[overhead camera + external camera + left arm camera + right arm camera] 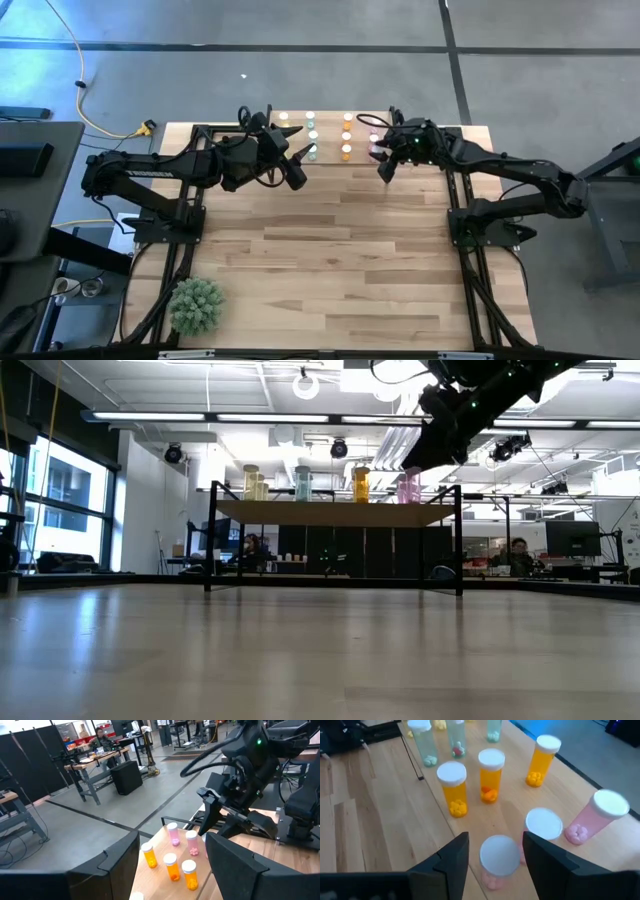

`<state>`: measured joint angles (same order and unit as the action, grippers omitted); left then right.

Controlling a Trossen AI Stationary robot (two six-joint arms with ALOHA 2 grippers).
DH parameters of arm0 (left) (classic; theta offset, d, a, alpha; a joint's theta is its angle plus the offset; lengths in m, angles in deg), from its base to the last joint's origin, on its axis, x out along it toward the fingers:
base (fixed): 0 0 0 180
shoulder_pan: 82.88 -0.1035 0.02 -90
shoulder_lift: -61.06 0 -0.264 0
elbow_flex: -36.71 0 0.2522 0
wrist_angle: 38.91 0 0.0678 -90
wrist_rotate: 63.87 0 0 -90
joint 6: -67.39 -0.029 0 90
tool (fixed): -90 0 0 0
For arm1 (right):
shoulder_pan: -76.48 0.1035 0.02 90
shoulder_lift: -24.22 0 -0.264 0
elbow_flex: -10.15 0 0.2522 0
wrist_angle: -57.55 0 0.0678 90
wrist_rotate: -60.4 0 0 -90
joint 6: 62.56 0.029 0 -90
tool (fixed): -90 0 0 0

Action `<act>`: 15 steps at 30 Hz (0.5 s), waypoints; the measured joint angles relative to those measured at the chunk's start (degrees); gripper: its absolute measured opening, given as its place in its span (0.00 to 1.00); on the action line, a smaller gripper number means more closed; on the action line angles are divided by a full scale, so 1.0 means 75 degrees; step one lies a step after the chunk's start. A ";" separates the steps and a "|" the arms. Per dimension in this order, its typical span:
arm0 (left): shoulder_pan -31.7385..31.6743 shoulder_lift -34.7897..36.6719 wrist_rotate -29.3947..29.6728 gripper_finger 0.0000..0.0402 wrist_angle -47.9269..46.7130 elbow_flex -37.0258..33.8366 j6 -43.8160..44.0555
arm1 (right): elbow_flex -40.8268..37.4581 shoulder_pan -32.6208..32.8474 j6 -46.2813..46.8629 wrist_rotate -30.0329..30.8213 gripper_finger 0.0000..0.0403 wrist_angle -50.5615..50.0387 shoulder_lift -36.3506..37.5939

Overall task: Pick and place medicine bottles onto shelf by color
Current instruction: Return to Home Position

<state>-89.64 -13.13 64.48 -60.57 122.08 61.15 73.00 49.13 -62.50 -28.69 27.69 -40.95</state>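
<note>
Medicine bottles (491, 775) are standing upright on the shelf (330, 514) at the table (340, 260) far edge, running yellow, green, orange, pink left to right. Left gripper (300, 166) is hanging released at the shelf's near-left side. Right gripper (496, 836) is hovering released over the nearest pink bottle (498, 855), cap sitting right under the gap, so backing off probably means lifting straight up.
</note>
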 joint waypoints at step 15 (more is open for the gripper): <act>0.0472 0.1090 -0.0295 0.54 -0.1134 -0.0003 0.0105 | 0.1540 0.0421 0.0216 -0.0379 0.44 -0.0557 0.0003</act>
<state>-86.10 -4.95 62.27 -69.08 122.06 61.93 84.55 52.29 -60.89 -31.53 23.51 -40.93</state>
